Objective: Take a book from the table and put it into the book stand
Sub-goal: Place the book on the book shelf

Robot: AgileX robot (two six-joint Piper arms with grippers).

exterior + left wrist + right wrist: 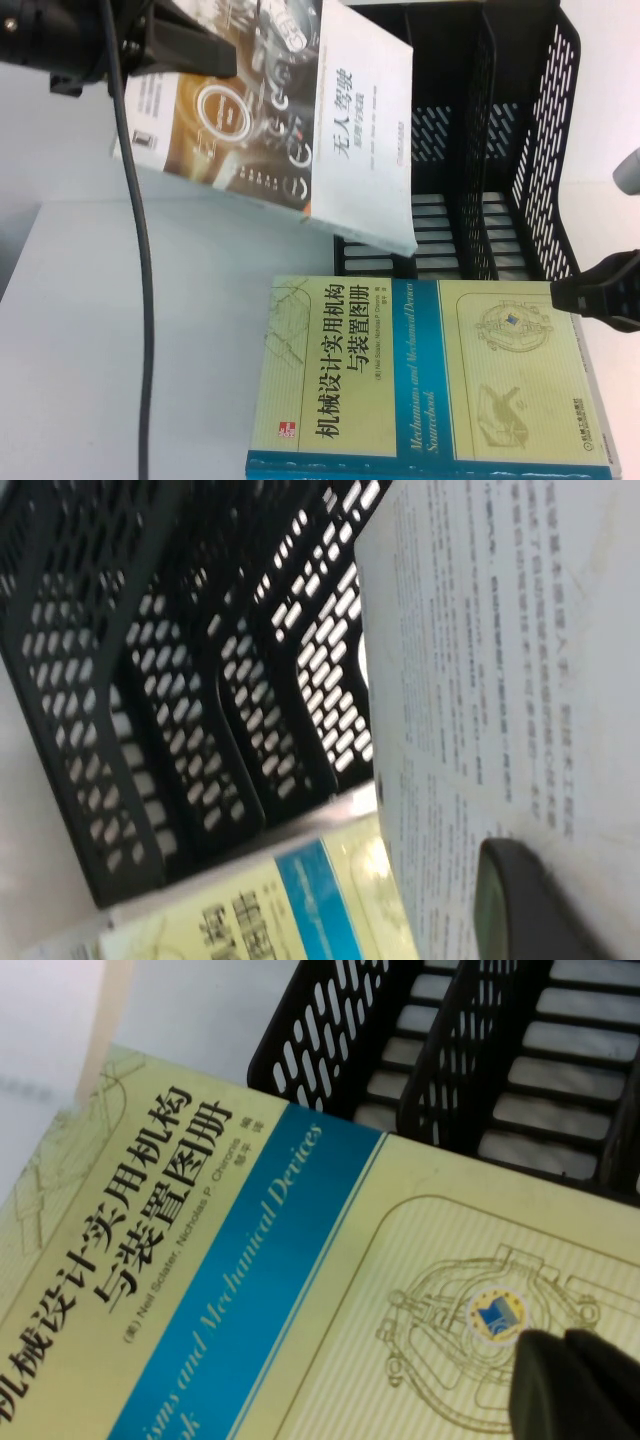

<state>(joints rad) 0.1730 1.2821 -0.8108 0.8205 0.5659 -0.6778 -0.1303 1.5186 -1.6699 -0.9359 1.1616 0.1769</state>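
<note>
- Yellow-green book [430,380] with a blue band lies flat on the worktop [130,330] at lower centre of the high view, its far edge just beside the book stand.
- Right claw [600,290] hovers at the right edge over that book's corner; it is clenched on nothing.
- Book [290,120], white-covered, hangs tilted at upper centre, clenched in the left claw [175,45] in the upper left corner.
- Book stand [520,150] sits farthest back, upper right; the book's lower corner overlaps its front.

Office-like desk: white table [120,330], black book stand [500,150], engineering books.
</note>
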